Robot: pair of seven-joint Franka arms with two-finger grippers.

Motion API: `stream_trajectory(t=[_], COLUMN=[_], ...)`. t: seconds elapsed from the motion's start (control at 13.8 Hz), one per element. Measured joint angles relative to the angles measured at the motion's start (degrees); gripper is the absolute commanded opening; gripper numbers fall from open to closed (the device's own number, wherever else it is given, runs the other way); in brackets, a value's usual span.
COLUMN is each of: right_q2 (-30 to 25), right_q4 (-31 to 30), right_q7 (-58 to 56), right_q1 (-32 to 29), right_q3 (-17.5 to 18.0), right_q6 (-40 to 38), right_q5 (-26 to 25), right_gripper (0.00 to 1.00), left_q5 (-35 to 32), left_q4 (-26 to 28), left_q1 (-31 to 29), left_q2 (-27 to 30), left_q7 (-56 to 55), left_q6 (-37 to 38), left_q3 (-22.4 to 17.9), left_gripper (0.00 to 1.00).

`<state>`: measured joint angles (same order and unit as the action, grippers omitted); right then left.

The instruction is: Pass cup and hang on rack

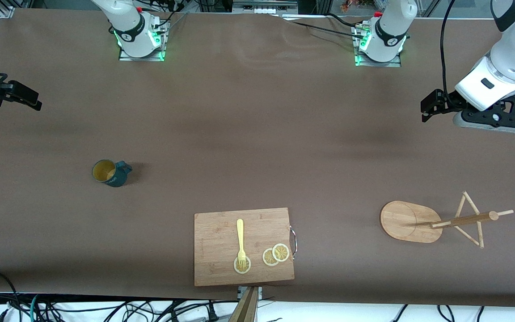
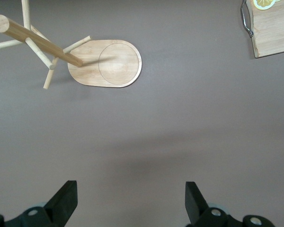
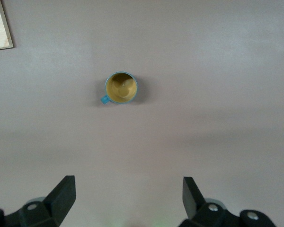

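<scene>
Clearly the right claw point(image 1: 16, 96) is the one to begin: it hangs over the counter point(image 1: 248, 134) at the right arm's end, jaws spread wide and holding nothing, and the cup point(image 1: 110, 173) stands upright on the counter nearer the front camera than the spot beneath that claw, toward the middle. In the right wrist view the cup point(image 3: 120, 88) shows mouth-up, mustard inside, with its handle jutting sideways. The left claw point(image 1: 436, 107) waits over the left arm's end, jaws likewise apart and empty. The rack point(image 1: 436, 220) stands near the front edge at that same end, its post topped by crossed pegs. Faint print marks the cup's wall, but I cannot read it; no other writing shows.
</scene>
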<state>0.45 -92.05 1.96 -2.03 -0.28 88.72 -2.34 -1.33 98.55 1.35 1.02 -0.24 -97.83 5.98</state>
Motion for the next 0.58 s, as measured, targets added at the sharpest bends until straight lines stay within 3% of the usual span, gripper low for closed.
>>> stream_trajectory(t=[0.58], right_q2=[1.24], right_q4=[2.02], right_q7=[-0.22], right_q1=[-0.01], right_q3=[0.02], right_q6=[-0.09], right_q5=[-0.06], right_gripper=[1.00], left_q5=[0.00], left_q4=[0.00], left_q1=[0.00], left_q2=[0.00], left_q7=[0.00], left_q6=[0.00], left_q3=[0.00], left_gripper=[1.00])
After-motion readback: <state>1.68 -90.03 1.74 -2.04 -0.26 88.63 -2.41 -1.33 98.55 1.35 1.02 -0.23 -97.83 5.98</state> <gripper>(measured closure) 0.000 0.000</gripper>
